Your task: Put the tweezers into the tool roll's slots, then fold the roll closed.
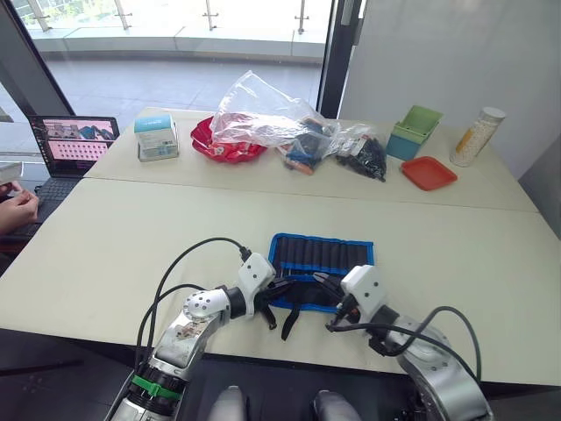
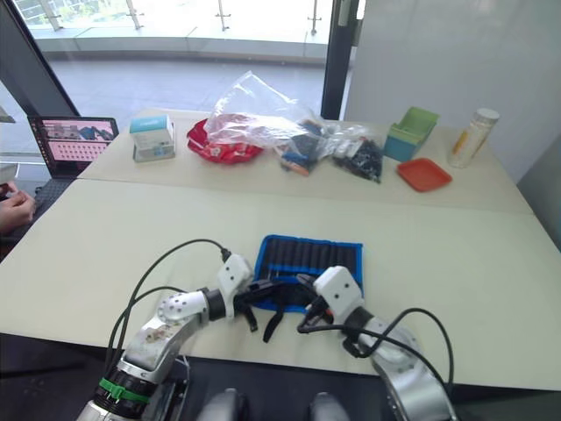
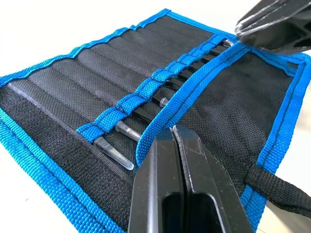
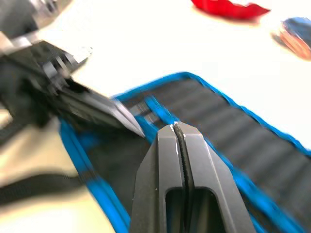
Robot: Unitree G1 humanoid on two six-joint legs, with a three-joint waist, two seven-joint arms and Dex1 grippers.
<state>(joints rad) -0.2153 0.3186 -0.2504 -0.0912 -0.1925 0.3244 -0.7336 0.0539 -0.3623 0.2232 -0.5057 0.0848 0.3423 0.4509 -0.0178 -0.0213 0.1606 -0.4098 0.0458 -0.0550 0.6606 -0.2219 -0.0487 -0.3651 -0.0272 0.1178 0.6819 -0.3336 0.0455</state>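
Tool roll (image 1: 321, 269) lies open and flat on the near part of the counter (image 1: 131, 237), just ahead of both arms, slots (image 1: 321, 255) running across its far half. In the left wrist view I see the tweezers (image 3: 127, 131) seated in the slots under a blue-edged band, clear caps on two tips poking out. The near flap of the roll is folded partway over the lower ends. The short black strap (image 1: 290, 317) trails off the near edge toward the counter's front.

Left end effector (image 1: 282, 288) sits over the roll's near left corner, fingers pressed together; its wrist view shows the closed tips right at the blue edge of the flap. I cannot tell whether any fabric is pinched between them.

Right end effector (image 1: 321, 281) sits over the near edge of the roll, close beside the left one, fingers also pressed shut with nothing visibly held. The two fingertips nearly meet over the flap.

Far side of the counter: clear plastic bag (image 1: 263, 114) over a red dish, a small box (image 1: 157, 138), a green bin (image 1: 414, 132), an orange tray (image 1: 429, 172), a bottle (image 1: 476, 136). A laptop (image 1: 74, 140) and a person's hand (image 1: 17, 209) sit at the left edge.
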